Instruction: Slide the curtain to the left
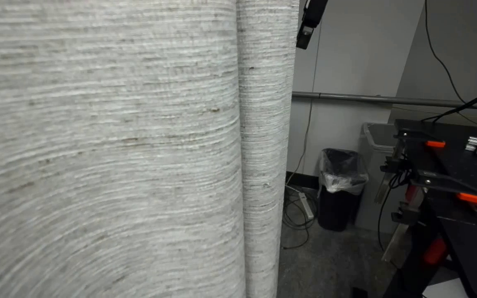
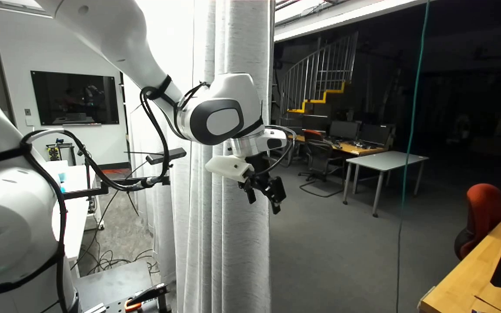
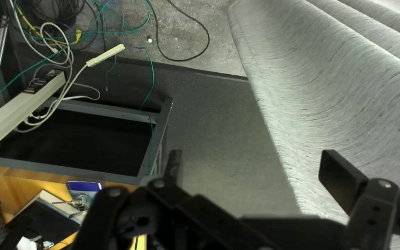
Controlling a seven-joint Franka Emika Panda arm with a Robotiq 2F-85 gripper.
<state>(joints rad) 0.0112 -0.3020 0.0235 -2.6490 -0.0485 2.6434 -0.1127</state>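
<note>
The curtain (image 1: 139, 165) is light grey-white woven fabric and fills the left half of an exterior view. In an exterior view it hangs in vertical folds in the middle (image 2: 246, 252), behind the arm. My gripper (image 2: 264, 202) is black, tilted downward and in front of the curtain's right part, near its right edge. In the wrist view the curtain (image 3: 342, 90) runs down the right side. The gripper (image 3: 252, 156) is open there, with nothing held. The curtain's free edge shows between the two fingers, closer to the right finger. Whether any finger touches the fabric cannot be told.
A wooden desk (image 2: 463, 278) and orange chair (image 2: 485, 213) stand at the right. A green cable (image 2: 411, 130) hangs there. A camera mount (image 2: 168, 155) is left of the curtain. In an exterior view, a black table (image 1: 454, 165) with clamps and a bin (image 1: 340, 207) stand beyond.
</note>
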